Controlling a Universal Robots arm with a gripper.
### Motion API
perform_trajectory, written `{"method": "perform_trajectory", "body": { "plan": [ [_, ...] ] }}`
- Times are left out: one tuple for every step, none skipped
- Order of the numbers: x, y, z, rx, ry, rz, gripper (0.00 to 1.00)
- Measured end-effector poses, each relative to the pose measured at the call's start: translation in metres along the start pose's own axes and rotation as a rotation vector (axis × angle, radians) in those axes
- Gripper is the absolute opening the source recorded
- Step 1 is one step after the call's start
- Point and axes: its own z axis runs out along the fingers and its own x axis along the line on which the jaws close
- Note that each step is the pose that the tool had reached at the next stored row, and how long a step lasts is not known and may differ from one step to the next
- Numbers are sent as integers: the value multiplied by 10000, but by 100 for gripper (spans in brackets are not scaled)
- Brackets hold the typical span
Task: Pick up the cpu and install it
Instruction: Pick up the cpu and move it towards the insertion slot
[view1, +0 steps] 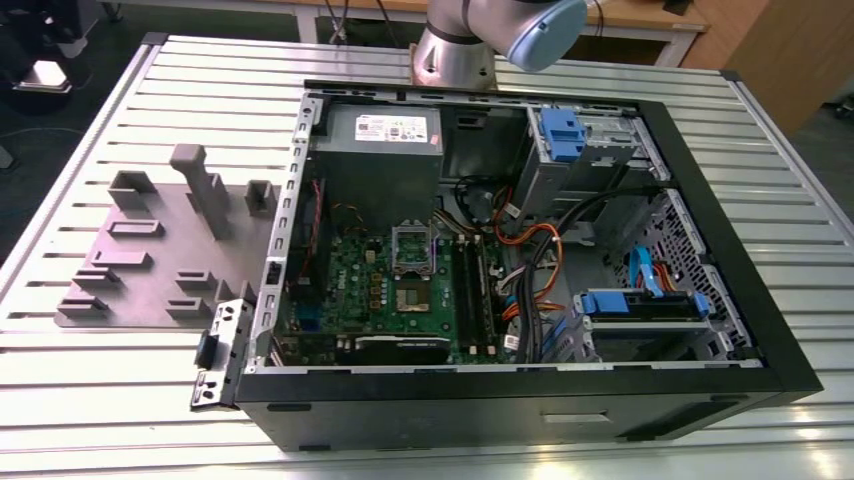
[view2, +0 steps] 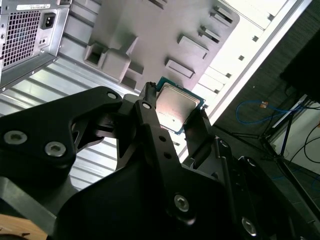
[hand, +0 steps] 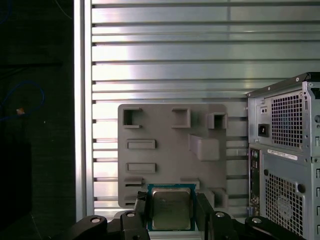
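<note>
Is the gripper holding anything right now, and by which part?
Yes. The gripper holds the cpu by two opposite side edges, its metal top left uncovered.

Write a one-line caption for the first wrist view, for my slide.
The end effector grips the cpu by two opposite edges; the grey fixture plate and computer case lie beyond.

Closed around the cpu (hand: 171, 212), leaving no room between the end effector (hand: 171, 207) fingers. Faces, just past the fingertips, a grey fixture plate (hand: 165, 145) studded with raised blocks (hand: 204, 148) and pockets. Farther out, open slatted worktop (hand: 165, 55), passable. Blocked close alongside by the computer case (hand: 285, 165) rear wall. Open from above in the exterior view: motherboard (view1: 400, 290), hemmed by power supply (view1: 378, 140), cables (view1: 527, 250) and drive cages (view1: 641, 310).
</note>
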Motion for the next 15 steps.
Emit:
{"method": "perform_trajectory", "body": {
  "plan": [
    [-3,0,0,0,0,0,47],
    [-5,0,0,-1,0,0,47],
    [-9,0,1,-1,-1,0,47],
    [-13,0,0,-1,-1,-1,47],
    [-17,0,0,0,0,-1,47],
    [-20,0,1,-1,-1,0,47],
    [-23,1,1,-1,-1,0,47],
    [-27,1,0,0,0,0,47],
    [-30,1,0,0,0,0,47],
    [-33,1,1,-1,-1,0,47],
    [-36,1,0,0,0,0,47],
    [-39,1,1,-1,-1,0,47],
    [-42,1,0,0,0,0,47],
    [-46,1,0,0,0,0,47],
    [-50,1,0,0,0,0,47]
  ]
}}
